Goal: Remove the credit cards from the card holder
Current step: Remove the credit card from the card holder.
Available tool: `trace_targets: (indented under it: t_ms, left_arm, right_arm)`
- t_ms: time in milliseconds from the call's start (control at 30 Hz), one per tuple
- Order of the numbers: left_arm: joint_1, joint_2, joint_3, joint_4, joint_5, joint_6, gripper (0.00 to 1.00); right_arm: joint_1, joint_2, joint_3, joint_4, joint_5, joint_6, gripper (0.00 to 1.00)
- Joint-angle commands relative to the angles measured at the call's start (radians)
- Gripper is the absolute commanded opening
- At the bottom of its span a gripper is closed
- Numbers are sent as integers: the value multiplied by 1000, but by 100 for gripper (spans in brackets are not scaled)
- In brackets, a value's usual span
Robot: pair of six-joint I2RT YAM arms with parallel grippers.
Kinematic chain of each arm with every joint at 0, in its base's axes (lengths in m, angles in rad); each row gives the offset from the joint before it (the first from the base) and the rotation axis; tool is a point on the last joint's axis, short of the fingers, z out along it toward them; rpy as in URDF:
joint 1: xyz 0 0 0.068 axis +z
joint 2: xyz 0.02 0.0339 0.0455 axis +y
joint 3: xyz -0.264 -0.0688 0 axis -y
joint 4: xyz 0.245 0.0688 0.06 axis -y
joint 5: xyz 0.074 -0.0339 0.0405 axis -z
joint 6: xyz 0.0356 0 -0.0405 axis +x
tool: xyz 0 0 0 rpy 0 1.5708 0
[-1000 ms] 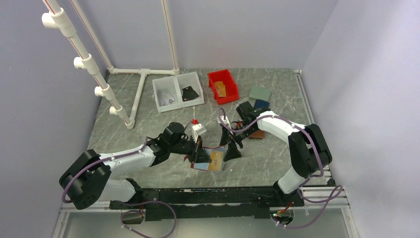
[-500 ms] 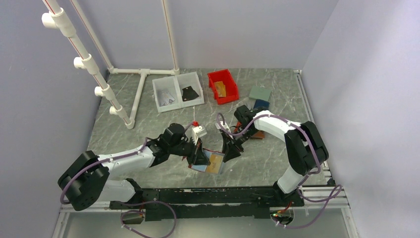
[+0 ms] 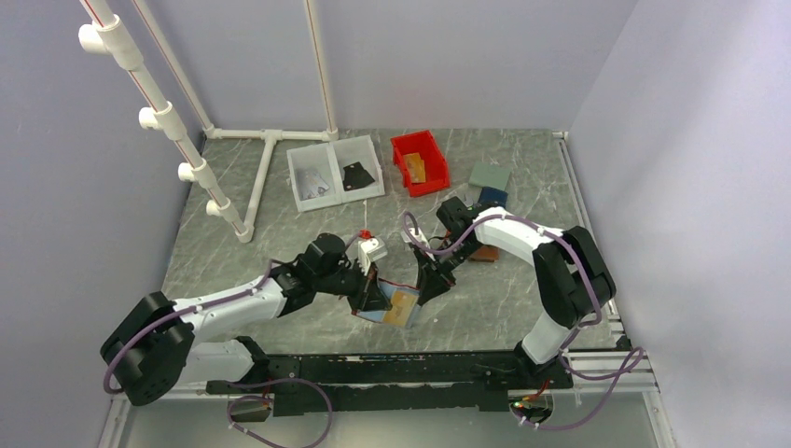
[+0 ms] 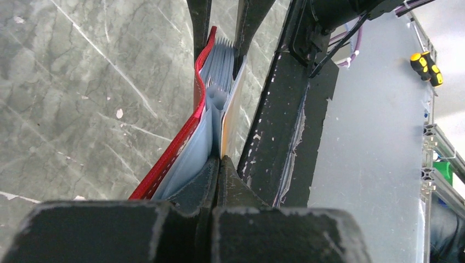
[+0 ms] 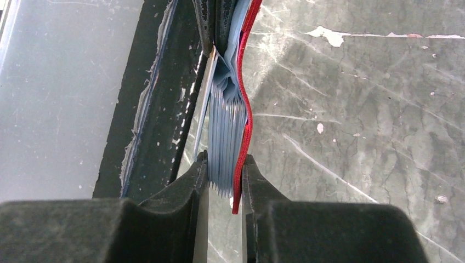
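Red holder (image 4: 192, 145) is hanging on edge between both grippers, its long axis running from the left gripper (image 4: 219, 163) straight ahead to the right gripper (image 5: 225, 164). Each is clamping one end, only the left gripper's jaws nearly together, with the tan card (image 4: 231, 115) lying outermost on the pocket side.

On the worktop (image 3: 536, 159)
One card holder (image 4: 174, 148), one orange card (image 3: 404, 304), one bin (image 3: 419, 162), one tray (image 3: 334, 174), one blue wallet (image 3: 492, 195), one brown wallet (image 3: 482, 254).

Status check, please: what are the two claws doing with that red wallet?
Left gripper shut on card holder, one end. Right gripper clamped on the other end. Tan-orange card not yet out.
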Motion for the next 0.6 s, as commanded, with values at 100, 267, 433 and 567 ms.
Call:
trace_targets:
  t_ms: [100,267,433,567]
  left_arm:
    - [5,-58,23,-23,-33,46,0]
    - [30,-65,-5,22,-11,4,0]
    - [118,-60,-78,206,79,-156,0]
    - [150,-48,-108,271,105,-220,0]
  right_arm:
    - [3,17,24,-1,23,11,0]
    - [11,33,25,11,41,40,0]
    - [24,62,43,13,68,75,0]
    - [29,67,42,23,79,91,0]
